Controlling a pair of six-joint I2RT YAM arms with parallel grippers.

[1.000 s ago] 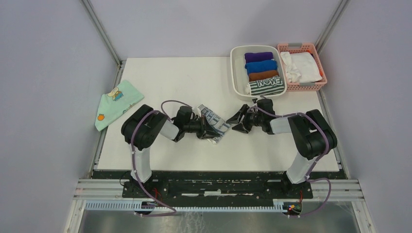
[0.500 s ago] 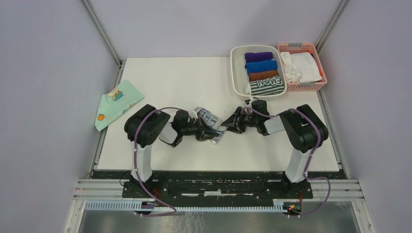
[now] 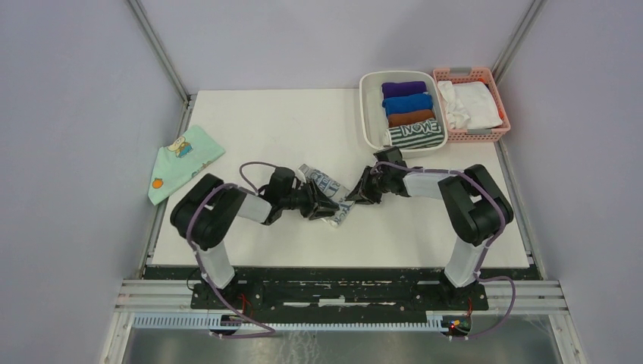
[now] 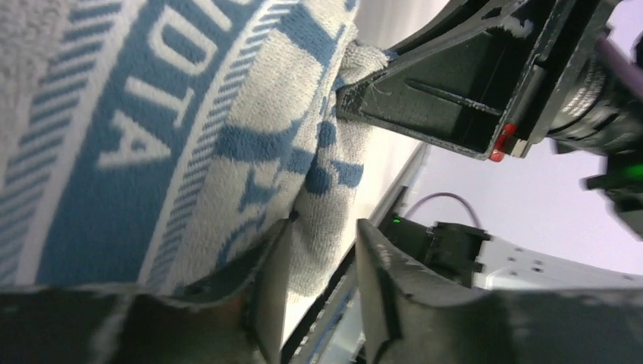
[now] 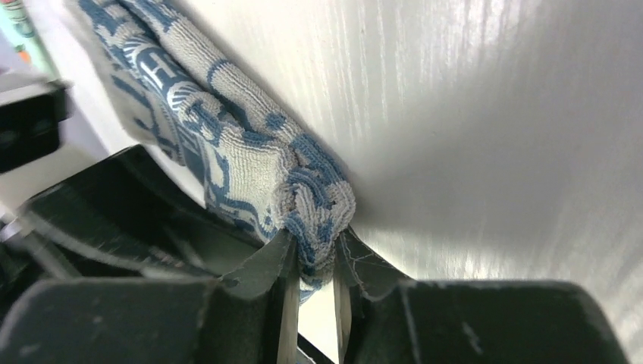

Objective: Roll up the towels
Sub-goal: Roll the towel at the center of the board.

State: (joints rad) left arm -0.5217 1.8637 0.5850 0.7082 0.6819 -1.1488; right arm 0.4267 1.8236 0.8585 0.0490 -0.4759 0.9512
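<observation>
Blue-grey towel [image 3: 327, 188] changes hands at the middle of the tabletop [image 3: 265, 129].
Over the last second the right gripper [image 3: 358, 193] comes in from the right, and its jaws, wide apart a moment ago, now pinch the end of the loosely rolled towel, with cloth squeezed between both fingers in the right wrist view. The left gripper [image 3: 327, 210], tight until now, eases off: its jaws stand apart and a fold of towel rests against one finger. The towel barely shifts. It lies bunched between the two grippers, well apart from the white tray [image 3: 367, 114] near the far right corner, where the striped towel [image 3: 415, 135] already sits rolled. My reading is that the right arm is taking over the hold so the left can regrip; the loose roll could slacken meanwhile.
</observation>
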